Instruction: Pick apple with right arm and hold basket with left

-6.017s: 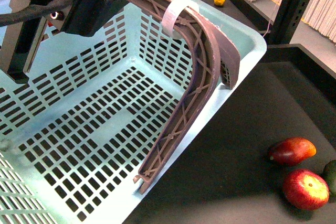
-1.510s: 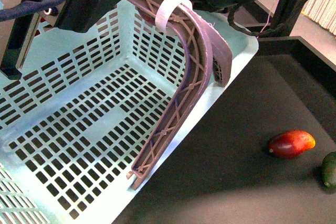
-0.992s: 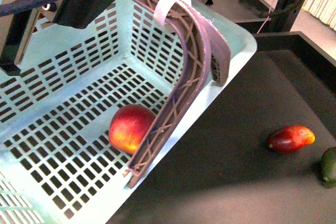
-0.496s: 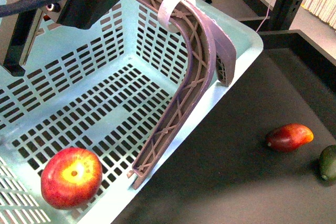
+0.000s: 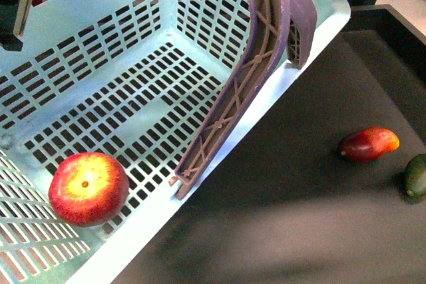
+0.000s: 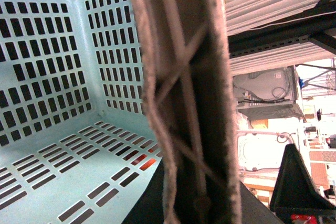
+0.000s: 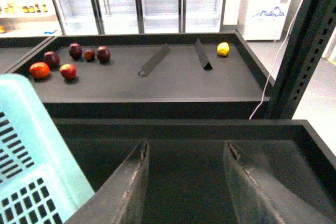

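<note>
The apple [image 5: 88, 188] is in the basket [image 5: 329, 4]. It lies on the holey floor in the corner nearest the camera, close against the wall. So the picking part looks done, and the job in hand is to hold the basket steady.

The right gripper [image 7: 187, 145] is well apart from the apple. Its fingers [image 7: 131, 187] are spread wide with nothing between them.

The left gripper [image 5: 13, 18] shows only as a black bit at the top corner of the front view. In its own wrist view the handle [image 6: 189, 103] fills the middle, very close. The fingers are hidden, so I cannot tell if they are closed on it. The handle stands up, so I think something holds it.

To do this well, grip the handle tight, keep the basket flat and go slowly. The apple is round, so it will roll if the floor tips.

The apple's stem dimple, with its yellow patch, faces up at the camera. A round apple has no long side. The basket's side rim next to the desk [image 5: 299, 224] runs slantwise from near left to far right. The handle rises from that rim, up and away.
</note>
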